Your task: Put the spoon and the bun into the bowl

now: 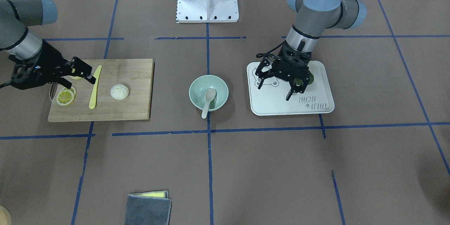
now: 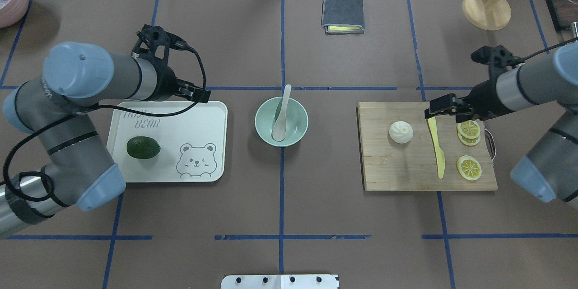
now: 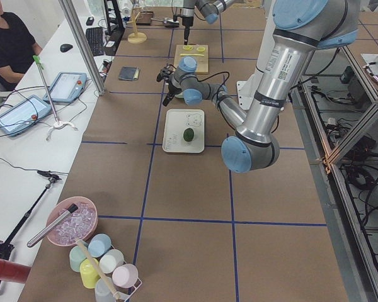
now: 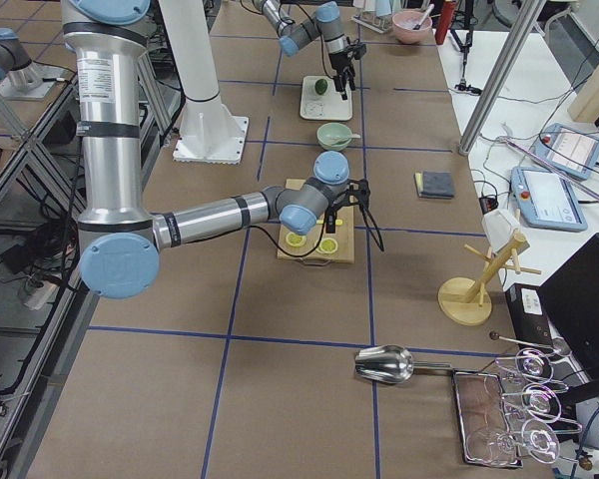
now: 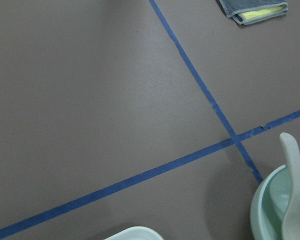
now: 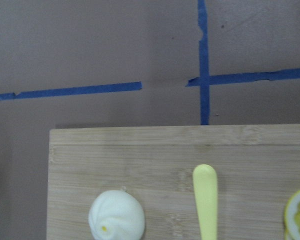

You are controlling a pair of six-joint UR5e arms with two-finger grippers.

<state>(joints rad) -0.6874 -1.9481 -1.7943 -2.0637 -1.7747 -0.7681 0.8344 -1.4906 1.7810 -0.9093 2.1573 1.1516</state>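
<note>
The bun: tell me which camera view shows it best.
The right wrist-mounted view: the bun looks largest there, its twisted top plain, on the cutting board beside the yellow knife. Overhead and front-facing views show it whole but small; the side views barely show it; the left wrist view misses it.

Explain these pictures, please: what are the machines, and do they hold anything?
These are two robot arms at a brown table, each ending in a two-fingered pincer. Four pictures come from fixed cameras around it, two from wrist cameras. The left pincer is open over a white bear-printed tray bearing a dark green oval fruit; the right pincer is open above a wooden board with a white pleated bun, a yellow plastic knife and lemon slices. Neither holds anything. A pale plastic spoon rests in a mint-green bowl.
</note>
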